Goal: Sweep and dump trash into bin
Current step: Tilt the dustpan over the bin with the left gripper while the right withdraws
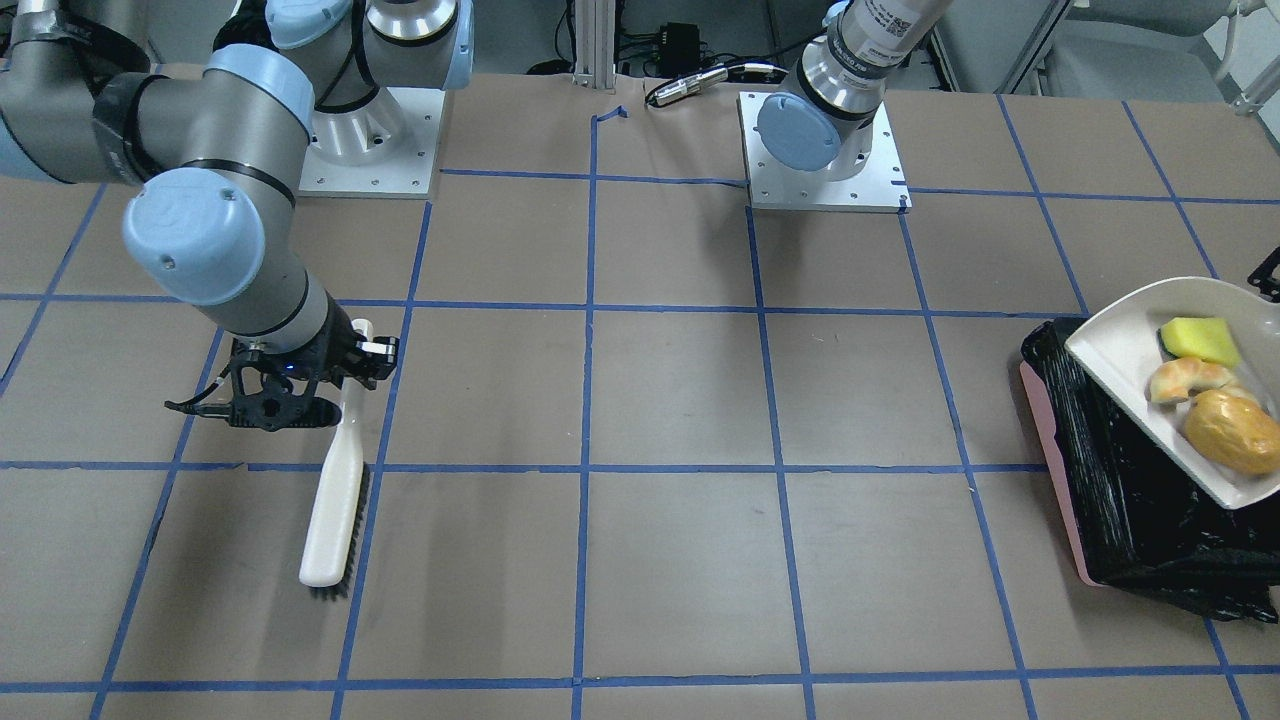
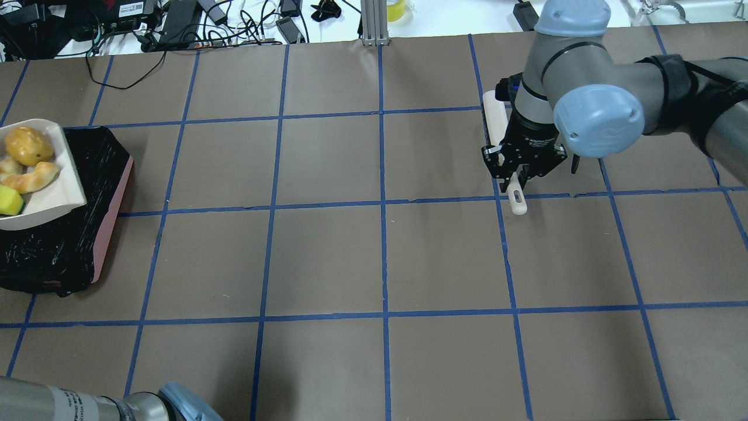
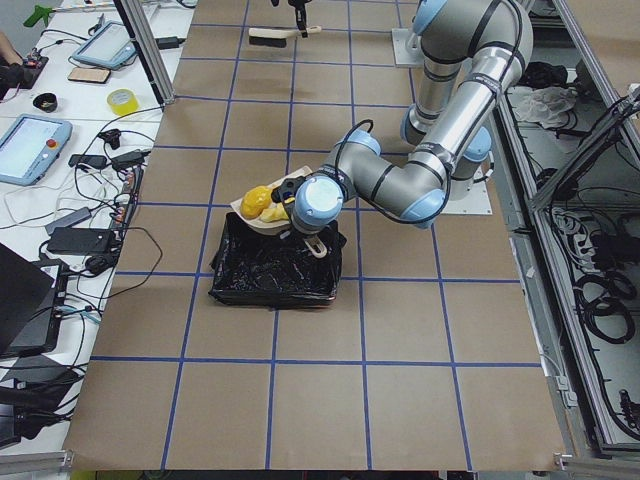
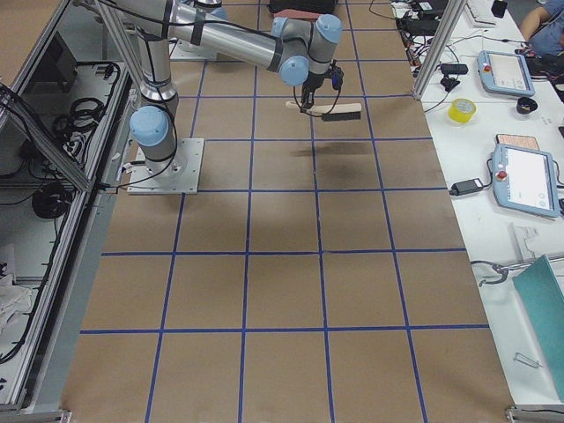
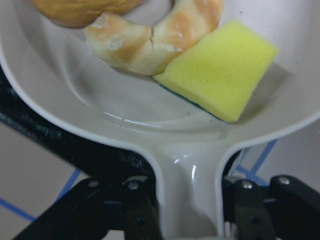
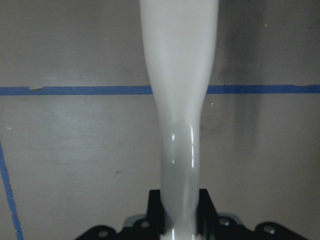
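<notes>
The beige dustpan (image 1: 1130, 350) sits tilted over the bin (image 1: 1130, 500), a pink-sided box lined with black plastic. The potato-like lump (image 1: 1232, 430), the tan bread piece (image 1: 1185, 378) and the yellow-green sponge (image 1: 1200, 340) lie in the pan. My left gripper (image 5: 187, 210) is shut on the dustpan's handle; the sponge (image 5: 220, 70) and bread (image 5: 160, 35) lie just ahead of it. My right gripper (image 2: 517, 178) is shut on the handle of a white brush (image 1: 335, 510), held above the table far from the bin.
The brown table (image 2: 380, 257) carries a blue tape grid. Both arm bases (image 1: 825, 150) stand at the robot's edge. Cables and devices (image 2: 175, 23) lie beyond the far edge. The bin (image 2: 64, 234) stands near the table's left end.
</notes>
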Tool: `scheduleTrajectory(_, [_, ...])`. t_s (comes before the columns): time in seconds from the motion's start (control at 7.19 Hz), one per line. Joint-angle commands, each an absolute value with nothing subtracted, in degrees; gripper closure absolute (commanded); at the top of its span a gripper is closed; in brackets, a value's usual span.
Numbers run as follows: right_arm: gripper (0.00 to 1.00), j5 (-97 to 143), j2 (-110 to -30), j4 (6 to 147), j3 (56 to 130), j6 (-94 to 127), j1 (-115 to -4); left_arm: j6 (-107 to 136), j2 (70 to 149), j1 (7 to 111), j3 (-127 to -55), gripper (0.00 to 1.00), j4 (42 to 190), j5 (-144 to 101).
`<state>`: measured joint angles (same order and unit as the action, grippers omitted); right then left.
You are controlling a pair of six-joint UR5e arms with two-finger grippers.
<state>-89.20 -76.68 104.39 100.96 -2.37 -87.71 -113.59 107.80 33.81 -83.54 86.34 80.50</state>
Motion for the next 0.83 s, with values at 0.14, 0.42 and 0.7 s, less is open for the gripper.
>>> scheduleTrajectory(0.14, [1.00, -91.05, -76.03, 106.88, 102.57, -13.93, -77.12, -118.19, 111.71, 33.66, -74.63, 1.00, 83.61, 100.22])
scheduleTrajectory(0.42, [1.00, -91.58, -75.94, 107.57, 102.83, -18.70, -72.70, -118.56, 111.45, 41.26, -74.79, 1.00, 78.34, 119.85])
scheduleTrajectory(0.7, [1.00, -92.37, -73.49, 109.93, 102.83, -23.88, -68.23, -118.65, 110.74, 47.09, -75.14, 1.00, 73.33, 127.06])
